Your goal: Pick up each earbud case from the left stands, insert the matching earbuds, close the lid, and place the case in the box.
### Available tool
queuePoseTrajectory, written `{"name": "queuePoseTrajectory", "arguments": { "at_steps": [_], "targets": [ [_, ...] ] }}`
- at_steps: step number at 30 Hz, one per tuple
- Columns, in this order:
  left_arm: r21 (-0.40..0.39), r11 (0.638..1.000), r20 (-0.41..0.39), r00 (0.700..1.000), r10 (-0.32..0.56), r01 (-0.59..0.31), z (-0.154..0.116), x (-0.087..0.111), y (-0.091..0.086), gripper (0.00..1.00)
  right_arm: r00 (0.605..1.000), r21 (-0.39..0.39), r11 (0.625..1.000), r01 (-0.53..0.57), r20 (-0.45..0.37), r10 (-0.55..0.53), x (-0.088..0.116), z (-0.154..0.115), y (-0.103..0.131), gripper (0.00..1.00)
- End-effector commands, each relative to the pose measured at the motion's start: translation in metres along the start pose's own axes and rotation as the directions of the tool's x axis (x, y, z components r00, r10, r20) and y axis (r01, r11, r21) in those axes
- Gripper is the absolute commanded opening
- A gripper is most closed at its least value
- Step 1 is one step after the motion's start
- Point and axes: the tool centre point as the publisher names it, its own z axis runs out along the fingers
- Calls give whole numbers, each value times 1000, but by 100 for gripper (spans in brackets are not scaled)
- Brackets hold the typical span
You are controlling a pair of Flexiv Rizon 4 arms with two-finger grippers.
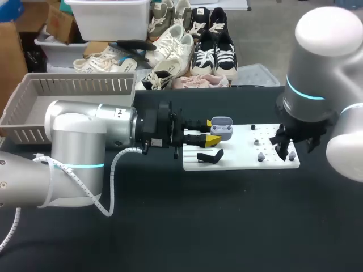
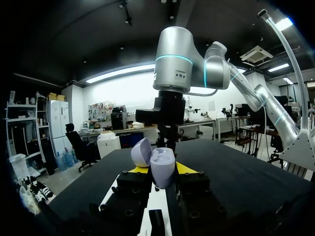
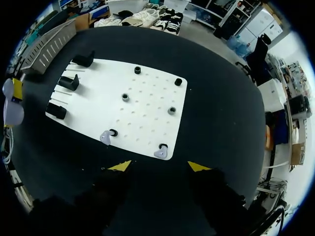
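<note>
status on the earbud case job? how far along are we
Done: one earbud case is off the stands, lid open, clamped in the left gripper.
In hand: the right gripper hangs open above the white board, holding nothing.
Left: both earbuds lie on the board, so inserting them, closing the lid and the drop into the box remain. No case shows in the box.

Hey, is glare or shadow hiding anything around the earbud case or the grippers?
Head view: earbud case in the left gripper shows plainly; the right arm glares. Left wrist view: the gripper's body under the case sinks into dark. Right wrist view: right gripper shadowed except its yellow tips; white board evenly lit.
</note>
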Motion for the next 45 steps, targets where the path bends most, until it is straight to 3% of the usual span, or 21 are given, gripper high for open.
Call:
{"name": "queuePoseTrajectory", "arguments": {
  "at_steps": [1, 4, 9, 16, 45],
  "targets": [
    [0, 1000, 1, 1000, 1, -1, 1, 1, 1, 0, 1000, 3, 1000, -2, -9, 2, -4, 5, 0, 64],
    [0, 1000, 1, 1000, 1, -1, 1, 1, 1, 0, 1000, 3, 1000, -4, -13, 4, -5, 8, -1, 61],
    [0, 1000, 1, 1000, 1, -1, 1, 1, 1, 0, 1000, 4, 1000, -10, -19, 10, -6, 13, -2, 64],
    [0, 1000, 1, 1000, 1, -1, 1, 1, 1, 0, 1000, 6, 1000, -16, -22, 16, -8, 19, -5, 50],
    [0, 1000, 1, 1000, 1, -1, 1, 1, 1, 0, 999, 13, 1000, -25, -35, 25, -6, 27, -2, 35]
  ]
}}
